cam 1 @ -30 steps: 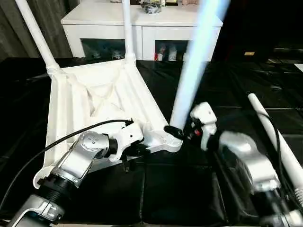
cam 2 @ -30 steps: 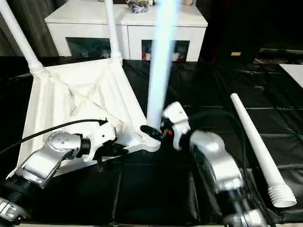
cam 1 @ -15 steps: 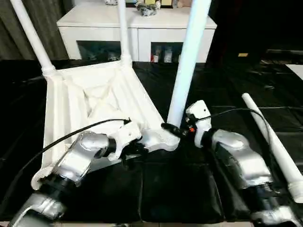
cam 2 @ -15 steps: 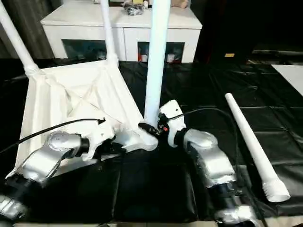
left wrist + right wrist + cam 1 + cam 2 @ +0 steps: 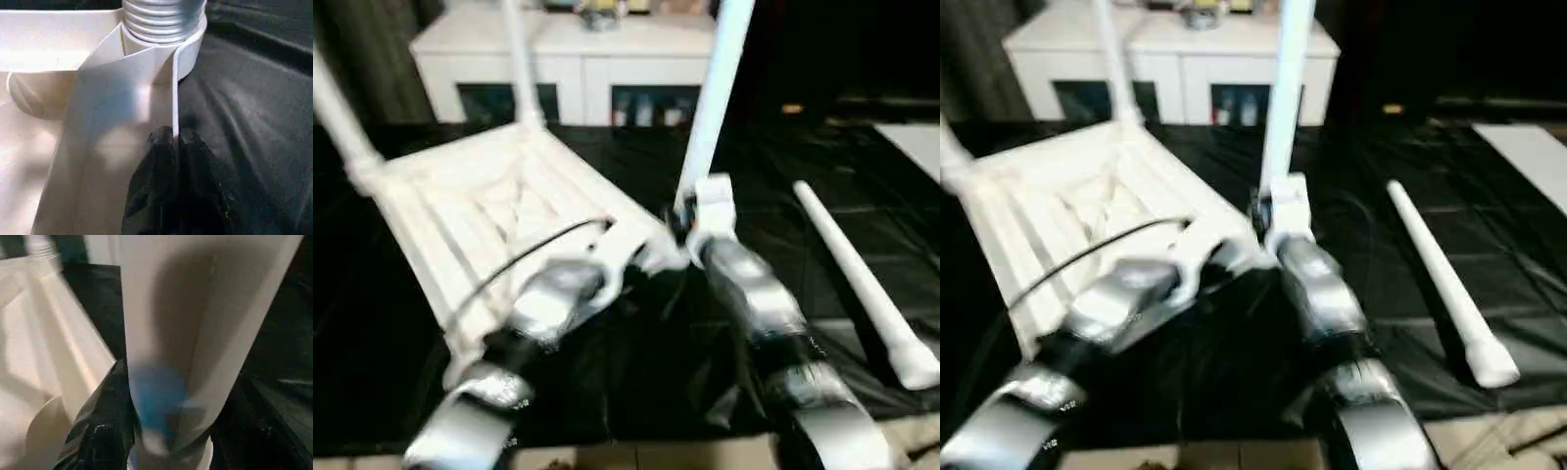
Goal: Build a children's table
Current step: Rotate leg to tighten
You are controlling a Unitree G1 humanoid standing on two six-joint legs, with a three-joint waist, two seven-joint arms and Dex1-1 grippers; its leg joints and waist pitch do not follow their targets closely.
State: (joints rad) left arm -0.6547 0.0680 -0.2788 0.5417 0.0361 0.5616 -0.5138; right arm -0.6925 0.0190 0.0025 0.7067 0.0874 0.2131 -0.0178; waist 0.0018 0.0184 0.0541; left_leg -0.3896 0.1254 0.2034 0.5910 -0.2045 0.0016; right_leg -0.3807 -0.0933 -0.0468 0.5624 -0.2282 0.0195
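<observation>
The black-covered counter (image 5: 636, 392) carries the work. Behind it stands a white cabinet with glass doors (image 5: 578, 69).

The small white plastic square table top (image 5: 489, 211) lies upside down on the counter's left half, ribbed X-braced underside facing up. Two long tapered white tube legs (image 5: 519, 59) rise from its far corner sockets. A third white tube leg (image 5: 717, 83) stands nearly upright in the near right corner socket (image 5: 188, 49); the left wrist view shows its threaded end seated in that socket. A fourth white tube leg (image 5: 857, 279) lies loose on the counter to the right, well apart from the top, threaded end toward the near edge.

The right hand (image 5: 161, 431) grips the third leg low down, just above the socket, one black finger (image 5: 102, 426) pressed on each side of the tube.

The left hand (image 5: 175, 139) is closed on the thin upright rim wall (image 5: 174, 88) of the table top, just beside the same corner socket.
</observation>
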